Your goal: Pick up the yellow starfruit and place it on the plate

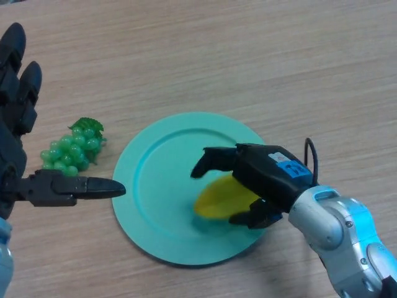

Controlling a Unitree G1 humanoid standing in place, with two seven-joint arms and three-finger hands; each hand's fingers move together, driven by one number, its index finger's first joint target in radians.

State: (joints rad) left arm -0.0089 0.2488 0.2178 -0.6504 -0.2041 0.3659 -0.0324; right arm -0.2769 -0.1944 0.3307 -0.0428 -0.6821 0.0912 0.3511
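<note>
The yellow starfruit (218, 197) lies over the right half of the teal plate (161, 186), which sits in the middle of the wooden table. My right hand (263, 177) comes in from the lower right and is curled round the starfruit, fingers above it and thumb below. My left hand (18, 124) stands at the left edge of the head view with straight fingers, its thumb pointing right toward the plate's left rim, holding nothing.
A bunch of green grapes (73, 149) lies on the table just left of the plate, close to my left hand. The bare wooden table (248, 56) stretches behind and to the right of the plate.
</note>
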